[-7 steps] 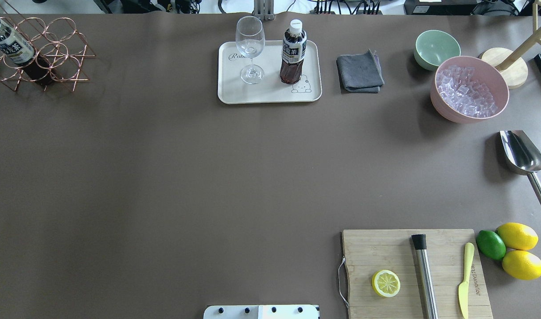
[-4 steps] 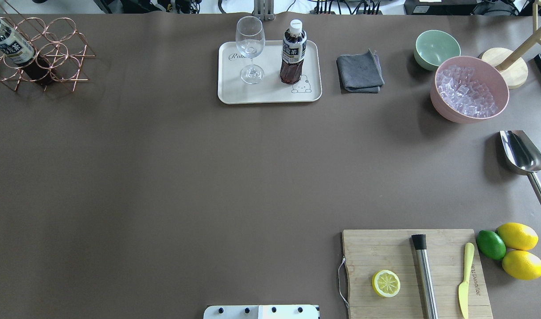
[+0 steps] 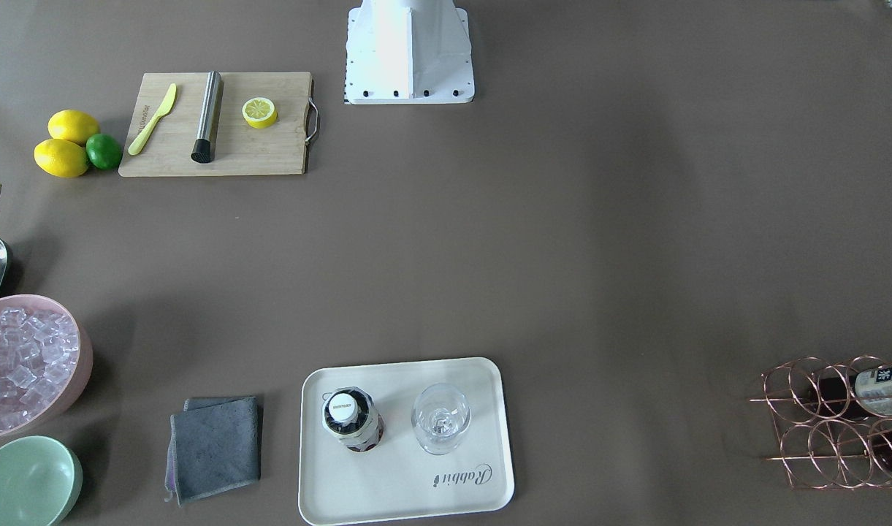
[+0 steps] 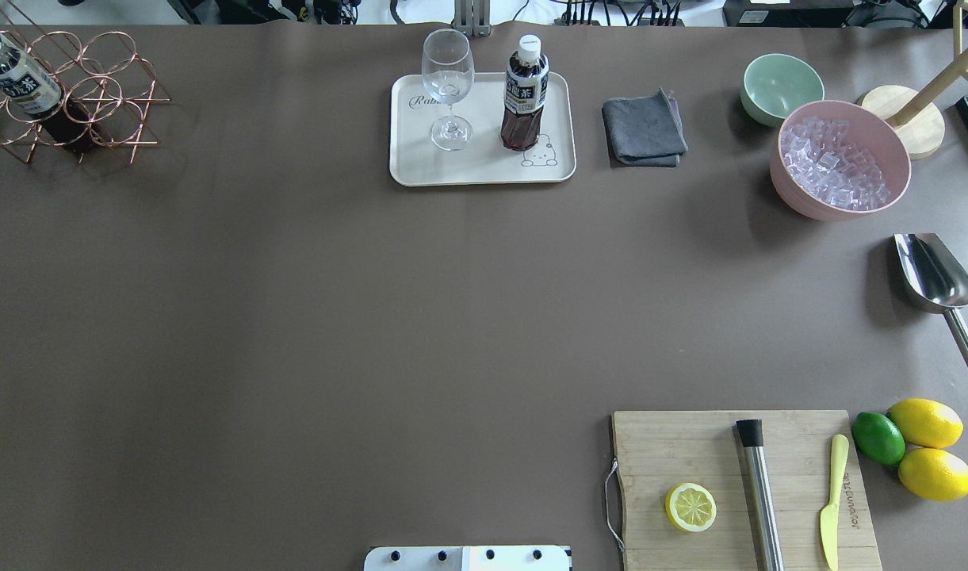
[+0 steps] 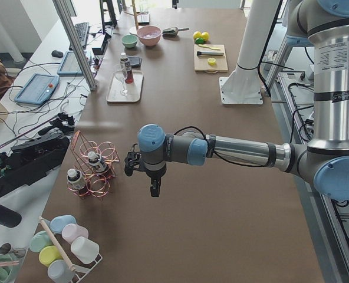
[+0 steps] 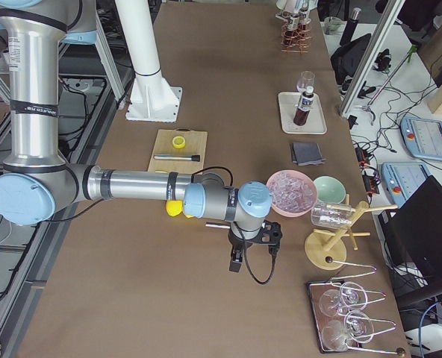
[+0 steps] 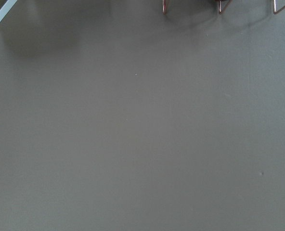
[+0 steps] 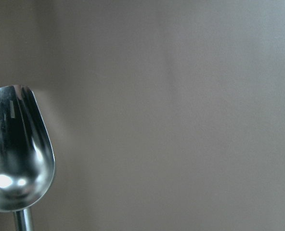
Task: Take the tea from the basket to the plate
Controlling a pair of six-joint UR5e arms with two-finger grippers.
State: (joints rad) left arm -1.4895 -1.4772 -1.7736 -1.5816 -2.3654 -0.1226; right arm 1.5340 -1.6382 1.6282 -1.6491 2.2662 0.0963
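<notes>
Overhead exterior: one tea (image 4: 523, 99) stands upright on the plate (image 4: 420, 162), so that job looks done; another lies in the basket (image 4: 103, 99). My left gripper (image 5: 154, 188) and right gripper (image 6: 237, 262) hang well clear; fingers' opening I cannot tell.

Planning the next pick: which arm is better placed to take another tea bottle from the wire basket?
Left. The left pincer hangs beside the rose-gold wire basket holding clear dark-tea bottles; the right pincer is far off, by the steel scoop.

A tea bottle (image 4: 523, 99) stands on the plate (image 4: 472, 168), right of a glass (image 4: 448, 79); a second bottle (image 4: 20, 83) lies in the basket (image 4: 123, 87), far left.
</notes>
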